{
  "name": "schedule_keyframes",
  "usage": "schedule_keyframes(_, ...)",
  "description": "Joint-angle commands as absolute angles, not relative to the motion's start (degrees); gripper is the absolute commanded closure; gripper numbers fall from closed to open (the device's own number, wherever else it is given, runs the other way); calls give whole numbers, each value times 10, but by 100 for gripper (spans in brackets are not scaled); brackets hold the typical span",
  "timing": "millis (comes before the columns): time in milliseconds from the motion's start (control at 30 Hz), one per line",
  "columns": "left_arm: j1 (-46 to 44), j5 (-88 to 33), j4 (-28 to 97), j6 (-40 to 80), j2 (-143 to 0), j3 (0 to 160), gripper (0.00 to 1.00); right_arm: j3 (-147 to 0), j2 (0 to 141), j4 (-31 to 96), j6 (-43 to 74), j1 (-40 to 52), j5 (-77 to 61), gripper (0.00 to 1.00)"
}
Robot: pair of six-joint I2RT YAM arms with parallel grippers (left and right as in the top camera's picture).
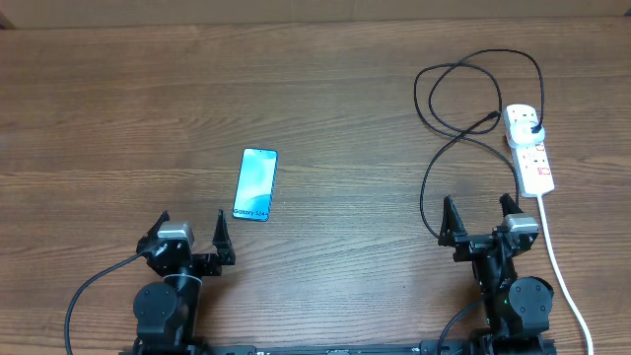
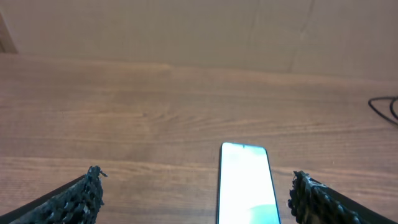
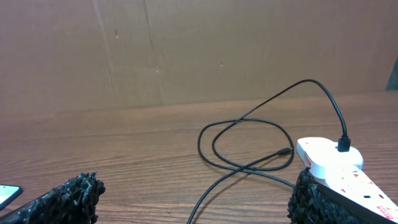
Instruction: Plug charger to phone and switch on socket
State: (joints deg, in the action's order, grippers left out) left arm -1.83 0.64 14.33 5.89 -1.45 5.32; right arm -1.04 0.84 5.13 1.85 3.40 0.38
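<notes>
The phone [image 1: 255, 184] lies face up on the wooden table, its light blue screen showing; in the left wrist view the phone [image 2: 245, 182] sits just ahead, nearer the right finger. My left gripper [image 1: 192, 232] is open in front of it, empty. The white socket [image 1: 529, 145] lies at the right, with the charger's black plug [image 1: 533, 126] in its far end. The charger [image 1: 463, 94] loops over the table and its connector tip [image 1: 492, 118] lies free near the socket. My right gripper [image 1: 478, 219] is open and empty, below the socket. The right wrist view shows the cable [image 3: 249, 140], its tip [image 3: 285, 151] and the socket [image 3: 329, 160].
The socket's thick white cord [image 1: 564, 276] runs down the right side past my right arm to the table's near edge. A cardboard wall [image 3: 186, 50] stands behind the table. A black cable [image 1: 84, 291] trails from the left gripper.
</notes>
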Motion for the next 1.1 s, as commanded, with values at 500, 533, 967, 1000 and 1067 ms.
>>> schedule_keyframes(500, -15, -164, 272, 79, -381, 410, 0, -4, 3, 48, 16, 31, 3, 0)
schedule_keyframes(533, -16, -166, 293, 79, -405, 435, 1, -4, 3, 48, 16, 31, 3, 0)
schedule_keyframes(967, -140, -37, 568, 77, -705, 747, 0, -4, 3, 48, 16, 31, 3, 0)
schedule_keyframes(1000, -147, -29, 570, 77, -718, 749, 0, -4, 3, 48, 16, 31, 3, 0)
schedule_keyframes(1067, -151, -27, 569, 77, -740, 749, 0, -4, 3, 48, 16, 31, 3, 0)
